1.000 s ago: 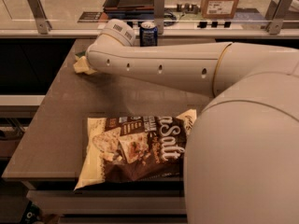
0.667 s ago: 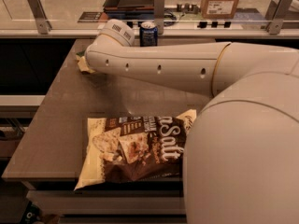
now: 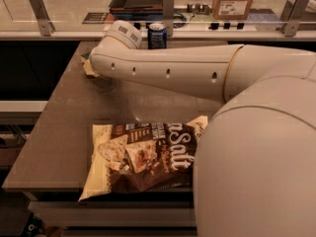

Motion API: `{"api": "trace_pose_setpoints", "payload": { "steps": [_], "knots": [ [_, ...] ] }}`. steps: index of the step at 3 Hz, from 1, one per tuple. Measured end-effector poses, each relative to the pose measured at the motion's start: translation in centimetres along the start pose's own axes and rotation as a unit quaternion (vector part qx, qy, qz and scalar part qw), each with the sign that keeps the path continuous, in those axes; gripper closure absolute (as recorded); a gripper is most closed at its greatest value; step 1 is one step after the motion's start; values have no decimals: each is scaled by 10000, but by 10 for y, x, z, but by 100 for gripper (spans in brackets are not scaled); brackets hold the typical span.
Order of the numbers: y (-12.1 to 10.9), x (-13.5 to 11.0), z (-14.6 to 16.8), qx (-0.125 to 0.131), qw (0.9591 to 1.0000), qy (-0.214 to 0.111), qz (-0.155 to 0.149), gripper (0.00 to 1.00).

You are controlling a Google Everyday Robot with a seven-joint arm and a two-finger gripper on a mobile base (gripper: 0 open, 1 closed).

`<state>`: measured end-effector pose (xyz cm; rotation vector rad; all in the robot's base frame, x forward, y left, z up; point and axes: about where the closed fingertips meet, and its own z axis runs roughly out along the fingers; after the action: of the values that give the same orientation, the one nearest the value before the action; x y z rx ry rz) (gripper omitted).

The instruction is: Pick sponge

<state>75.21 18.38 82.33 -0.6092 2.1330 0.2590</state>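
Observation:
The sponge (image 3: pixel 88 66) lies at the far left of the table, near the back. Only a pale yellow corner with a bit of dark green on top shows, because the end of my arm (image 3: pixel 148 70) covers the rest. The arm reaches from the right across the table to that spot. My gripper is hidden behind the arm's end, right at the sponge. Whether it touches the sponge cannot be seen.
A blue soda can (image 3: pixel 157 36) stands at the table's back edge, just behind the arm. A big brown and cream chip bag (image 3: pixel 143 157) lies flat at the front of the grey table (image 3: pixel 59 132). A counter with a rail and a cardboard box (image 3: pixel 233 0) runs behind.
The arm's end has crept slightly over the sponge, so a little less of it shows. The can and the chip bag have not moved.

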Motion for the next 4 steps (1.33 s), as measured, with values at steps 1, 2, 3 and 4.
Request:
{"api": "trace_pose_setpoints", "payload": {
  "steps": [1, 2, 3, 4],
  "knots": [
    [1, 0, 0, -3, 10000, 3, -6, 100],
    [1, -1, -3, -69, 10000, -33, -17, 100],
    [-2, -4, -12, -288, 9994, -156, -67, 100],
    [-17, -19, -34, -694, 9964, -449, 211, 100]
  ]
}}
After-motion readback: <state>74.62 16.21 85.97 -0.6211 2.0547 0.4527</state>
